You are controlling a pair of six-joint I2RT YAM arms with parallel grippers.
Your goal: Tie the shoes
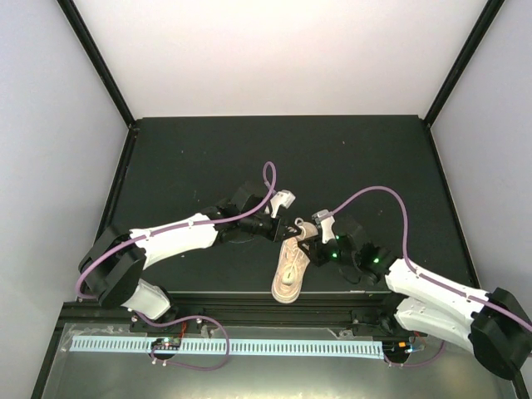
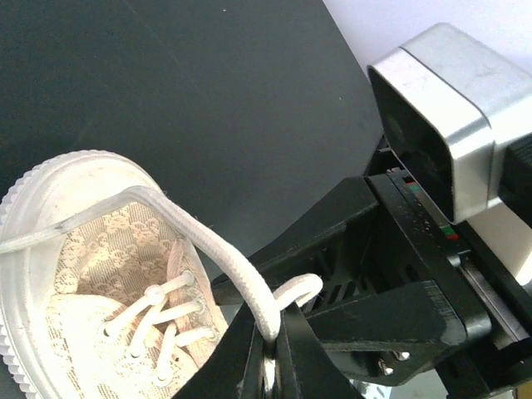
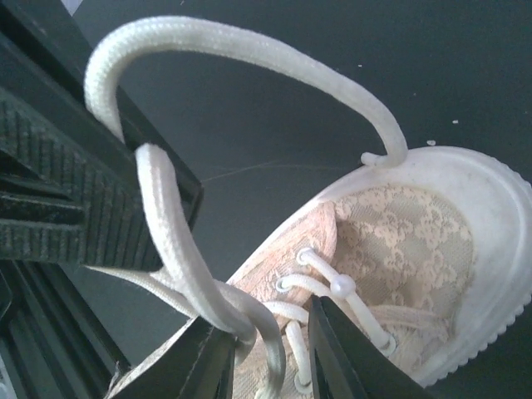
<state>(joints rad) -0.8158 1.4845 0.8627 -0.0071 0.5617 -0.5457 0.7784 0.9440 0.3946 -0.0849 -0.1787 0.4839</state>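
The beige-pink sneaker (image 1: 291,270) lies near the table's front edge with its toe toward the back. It also shows in the left wrist view (image 2: 91,249) and the right wrist view (image 3: 407,241). My left gripper (image 1: 293,228) is above the laces near the shoe's toe, shut (image 2: 273,332) on a cream lace (image 2: 208,241) that it holds up in a loop. My right gripper (image 1: 309,246) is right beside it over the laces. Its jaws (image 3: 270,353) stand apart, with lace strands (image 3: 249,41) running between them against the left finger. The left gripper's ribbed pad (image 3: 66,208) pinches the loop there.
The dark table (image 1: 208,158) is edged by black rails, and the front edge (image 1: 249,295) runs just below the shoe's heel. The two grippers almost touch. The right wrist's silver camera housing (image 2: 449,125) is close to the left gripper.
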